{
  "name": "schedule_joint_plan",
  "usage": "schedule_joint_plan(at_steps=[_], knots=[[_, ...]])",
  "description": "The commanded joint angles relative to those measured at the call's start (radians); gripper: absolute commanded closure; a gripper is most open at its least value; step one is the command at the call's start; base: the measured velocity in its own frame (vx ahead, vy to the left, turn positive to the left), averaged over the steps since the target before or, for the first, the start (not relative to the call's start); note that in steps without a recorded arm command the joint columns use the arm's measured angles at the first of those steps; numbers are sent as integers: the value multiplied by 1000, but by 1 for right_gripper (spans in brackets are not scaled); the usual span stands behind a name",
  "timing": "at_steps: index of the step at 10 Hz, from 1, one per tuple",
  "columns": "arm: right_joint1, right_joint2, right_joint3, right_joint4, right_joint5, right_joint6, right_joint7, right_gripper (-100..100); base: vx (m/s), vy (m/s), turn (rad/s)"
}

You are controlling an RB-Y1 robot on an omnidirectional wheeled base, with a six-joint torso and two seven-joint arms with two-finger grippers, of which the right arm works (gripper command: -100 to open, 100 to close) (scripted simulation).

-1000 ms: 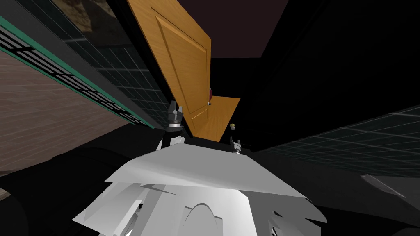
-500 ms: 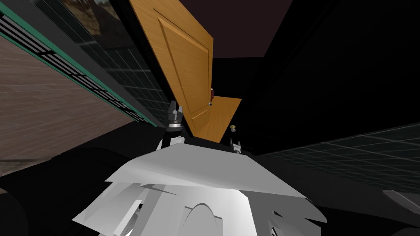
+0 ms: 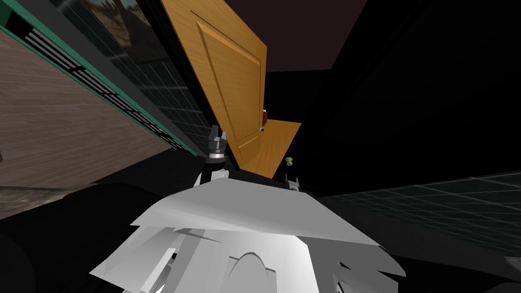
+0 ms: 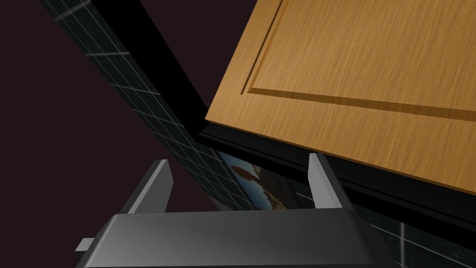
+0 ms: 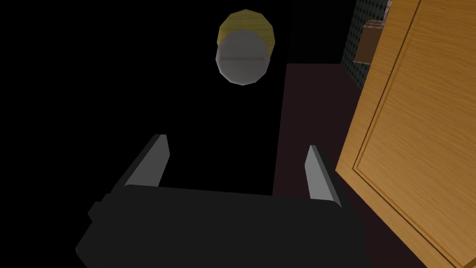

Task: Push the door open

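A dark tiled wall [image 3: 152, 76] with a green trim strip [image 3: 102, 89] runs across the upper left of the head view, with brown planking [image 3: 51, 132] below it. A black area takes up most of the right half. The panelled wooden door [image 3: 231, 76] stands ajar in the upper centre, slanting down toward the middle of the frame. The left gripper [image 3: 216, 138] sits just left of the door's lower part, jaws released and empty, with the door's corner just beyond its fingers [image 4: 320, 181]. The right gripper [image 3: 291, 182], lower centre, is likewise released. A round yellow-and-white knob [image 3: 289, 160] lies just above it, clear of the fingers.
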Motion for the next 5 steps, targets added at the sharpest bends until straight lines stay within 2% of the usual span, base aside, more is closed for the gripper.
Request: schedule_joint_plan(at_steps=[1,2,3,5], knots=[[-3,0,2,20,-3,-6,36,-100,29,-41,96],[-3,-1,2,29,-5,-10,53,-100,28,-45,75],[2,-2,2,15,-4,-4,40,-100,11,-21,12],[-10,-1,-6,27,-3,-2,40,-100,146,-5,19]])
